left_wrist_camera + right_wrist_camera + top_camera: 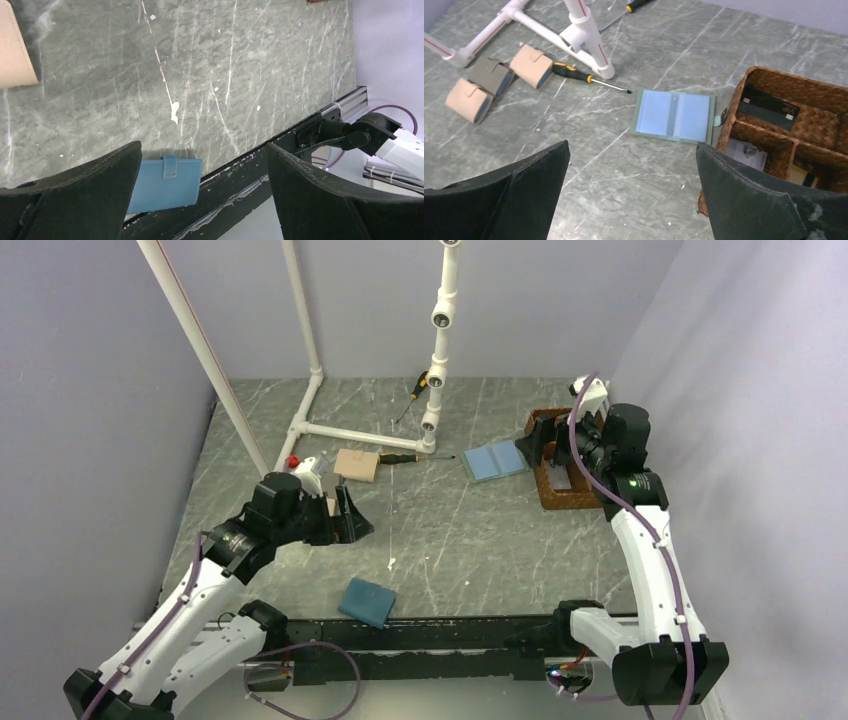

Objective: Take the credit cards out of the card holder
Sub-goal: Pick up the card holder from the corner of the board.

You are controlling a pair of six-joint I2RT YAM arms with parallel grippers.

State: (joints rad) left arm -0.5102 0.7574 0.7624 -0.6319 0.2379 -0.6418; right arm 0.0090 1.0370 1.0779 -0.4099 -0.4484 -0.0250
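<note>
The card holder [367, 601] is a dark teal-blue wallet, lying closed at the table's near edge. In the left wrist view [165, 185] its strap is fastened and no credit cards show on it. My left gripper [345, 522] is open and empty, above the table behind and left of the wallet; its jaws [204, 146] stand wide apart. My right gripper [545, 445] is open and empty [632, 145], above the left edge of a wicker basket [728, 120]. Thin cards lie in the basket: a dark one marked VIP [769, 107] and a pale one [746, 152].
A paler blue-grey bifold folder [495, 461] lies open left of the basket [674, 116]. Tan and grey closed card holders, screwdrivers [579, 76] and a white pipe frame [340, 430] stand at the back left. A black rail [280, 150] runs along the near edge.
</note>
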